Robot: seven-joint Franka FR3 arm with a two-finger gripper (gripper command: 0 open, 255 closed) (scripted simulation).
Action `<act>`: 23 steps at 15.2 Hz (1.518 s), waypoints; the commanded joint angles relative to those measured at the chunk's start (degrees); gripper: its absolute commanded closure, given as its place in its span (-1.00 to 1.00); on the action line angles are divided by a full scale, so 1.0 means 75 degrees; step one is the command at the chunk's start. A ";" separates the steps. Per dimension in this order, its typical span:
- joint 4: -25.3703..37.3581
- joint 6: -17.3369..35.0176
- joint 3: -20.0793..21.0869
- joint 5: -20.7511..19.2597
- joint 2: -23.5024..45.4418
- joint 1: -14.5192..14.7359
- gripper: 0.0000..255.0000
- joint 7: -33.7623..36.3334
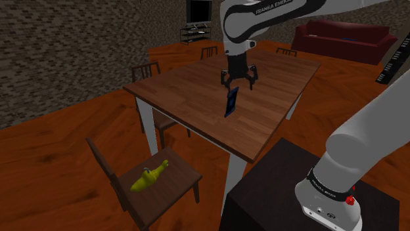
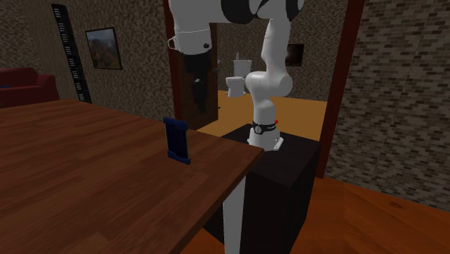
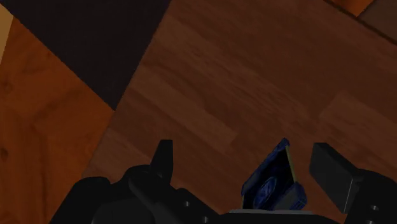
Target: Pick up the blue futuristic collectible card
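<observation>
Find the blue card [image 1: 230, 103] standing on edge on the brown table [image 1: 190, 92], roughly upright, set in from every edge in the shoulder view. Spot the gripper [image 1: 238, 83] directly over it, pointing down, jaws spread wide and clasping nothing. From the wrist, see the card [image 3: 273, 181] reaching up between the 2 fingers [image 3: 334, 175], nearer 1 than the other, with a strip of table [image 3: 242, 83] beside it and no contact to make out. In the second exterior view, see the card [image 2: 175, 139] not far from the table [image 2: 86, 187] edge facing the dark stand [image 2: 288, 180], with the gripper [image 2: 196, 90] higher and beyond it against a dark door [image 2: 179, 86]. Note a chair [image 1: 181, 176] pulled out at the table's near corner in the shoulder view, carrying a yellow-green thing [image 1: 147, 178] on its seat, and 3 other chairs [image 1: 145, 69] tucked along the farther sides. Farther back, make out a red sofa [image 1: 341, 36] and a screen [image 1: 199, 10] on a low rack [image 1: 196, 33].
</observation>
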 commanded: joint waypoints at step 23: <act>0.1529 0.0604 -0.0266 -0.0813 0.2662 -0.0493 1.00 0.3899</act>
